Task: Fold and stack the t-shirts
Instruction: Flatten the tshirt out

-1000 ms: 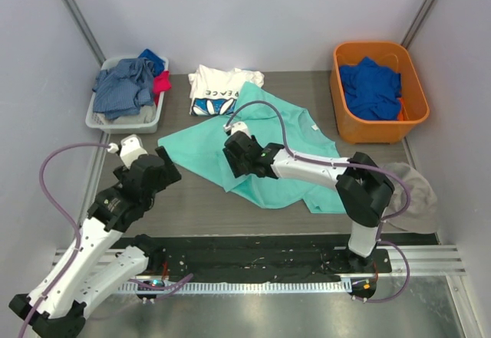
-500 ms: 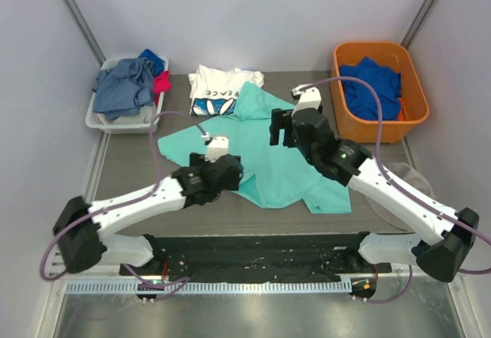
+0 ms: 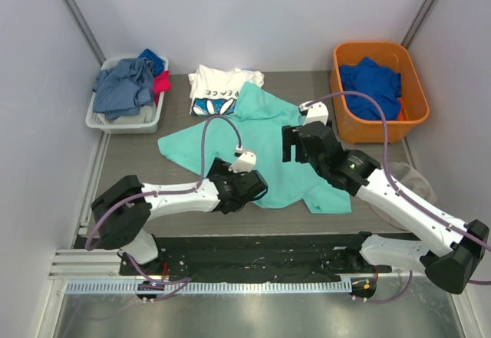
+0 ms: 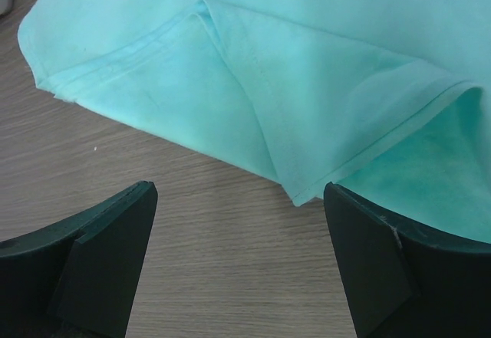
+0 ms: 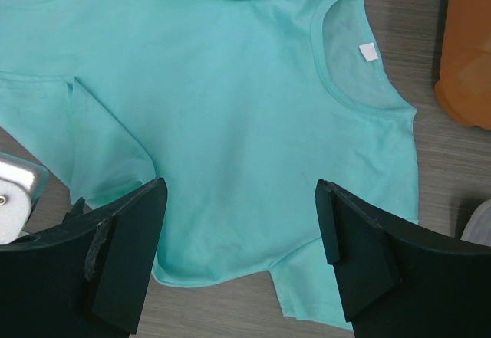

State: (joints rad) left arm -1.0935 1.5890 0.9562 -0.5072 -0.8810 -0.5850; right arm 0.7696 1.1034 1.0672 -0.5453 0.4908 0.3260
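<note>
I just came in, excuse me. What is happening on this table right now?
Two robot arms are working on a mint-teal t-shirt, which lies spread unevenly on the table and is not yet folded. The left tool is open and low at the shirt's near edge, holding nothing. The right tool is open above the shirt's middle and is also empty. A white PEACE t-shirt lies at the back and looks already folded.

A pale grey plastic basket (image 3: pixel 123 126) is sitting at the far left of the wood-grain table (image 3: pixel 130 162), holding grey-blue denim-like clothes (image 3: pixel 123 85) and a red cloth (image 3: pixel 161 85). Far right, an orange plastic tub (image 3: pixel 349 127) is holding a royal blue garment (image 3: pixel 370 86); a crumpled grey cloth (image 3: pixel 414 178) is lying nearer.
</note>
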